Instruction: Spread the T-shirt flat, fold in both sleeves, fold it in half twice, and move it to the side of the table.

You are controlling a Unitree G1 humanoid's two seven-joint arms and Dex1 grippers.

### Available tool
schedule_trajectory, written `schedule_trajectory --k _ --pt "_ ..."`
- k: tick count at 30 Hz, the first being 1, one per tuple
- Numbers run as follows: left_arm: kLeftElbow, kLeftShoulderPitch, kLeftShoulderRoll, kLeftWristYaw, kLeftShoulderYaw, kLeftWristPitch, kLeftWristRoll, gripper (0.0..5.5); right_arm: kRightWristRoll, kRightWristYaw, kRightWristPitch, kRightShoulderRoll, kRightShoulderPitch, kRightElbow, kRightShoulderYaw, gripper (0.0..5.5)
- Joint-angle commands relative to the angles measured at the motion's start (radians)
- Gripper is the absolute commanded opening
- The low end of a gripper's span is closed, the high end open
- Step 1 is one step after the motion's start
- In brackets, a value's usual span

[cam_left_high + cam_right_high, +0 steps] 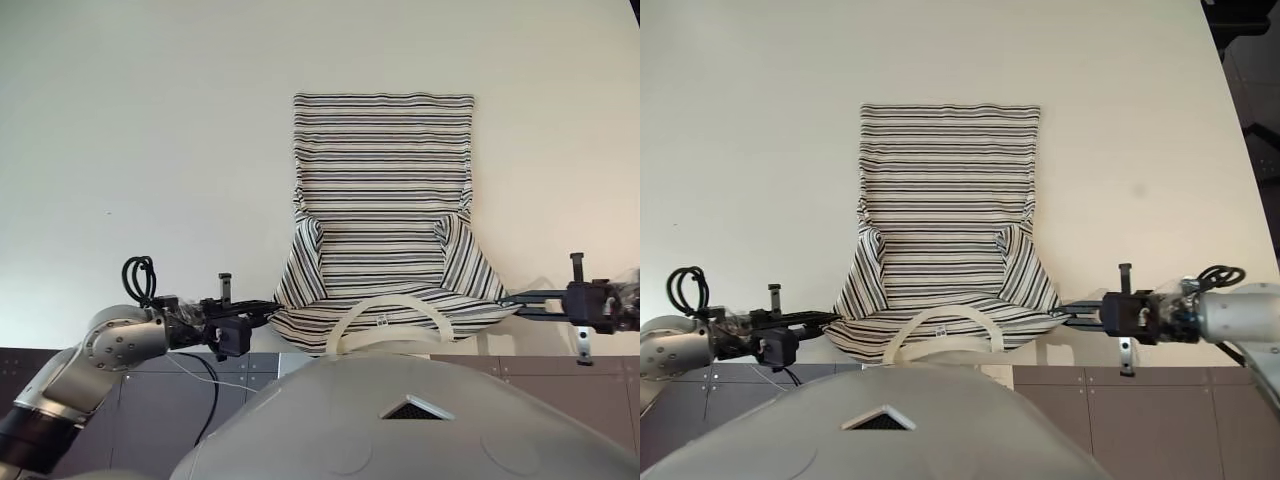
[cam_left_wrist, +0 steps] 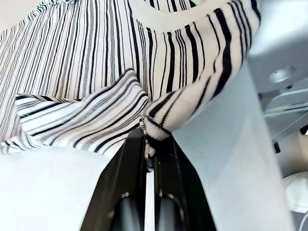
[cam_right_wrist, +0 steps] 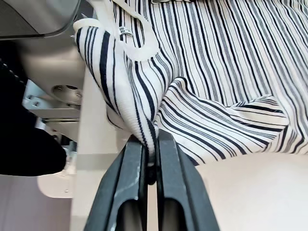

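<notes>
Item: striped T-shirt point(image 1: 383, 200), lying lengthwise on the white counter point(image 1: 120, 150). The hem is at the far end, both sleeves point(image 1: 305, 262) are folded in over the body, and the collar point(image 1: 390, 305) is at the near edge.

Handling, as judged: light, limp and not fragile. The cloth will sag and crease wherever unsupported, so a pinch at each shoulder corner suits it.

The left gripper point(image 2: 150, 144) is closed tight on a bunched fold of the left shoulder. The right gripper point(image 3: 150, 142) is clamped likewise on the right shoulder.

Both arms are held low and level along the counter's near edge, pointing inward toward each other.
</notes>
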Motion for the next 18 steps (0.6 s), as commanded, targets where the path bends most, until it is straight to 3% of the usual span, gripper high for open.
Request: schedule_trajectory --k 1,4,7,12,18 --pt "-0.115 0.088 0.072 -0.076 0.119 0.144 -0.227 0.10 0.075 0.120 0.150 -0.013 0.051 -0.101 -0.198 0.11" --pt "-0.188 -0.042 0.048 -0.085 0.148 0.340 -0.434 0.10 0.190 0.102 0.306 -0.026 -0.139 -0.091 -0.183 0.11" --pt "-0.176 -0.318 -0.034 -0.045 0.113 0.523 -0.522 0.10 0.183 0.082 0.459 0.021 -0.476 0.023 -0.013 0.11" --pt "0.144 -0.766 -0.268 0.019 -0.010 0.684 -0.382 0.10 -0.068 0.113 0.531 0.292 -1.029 0.410 0.289 0.11" --pt "0.604 -1.114 -0.489 -0.010 -0.129 0.663 -0.176 0.10 -0.316 0.100 0.413 0.565 -1.422 1.005 0.420 0.11"
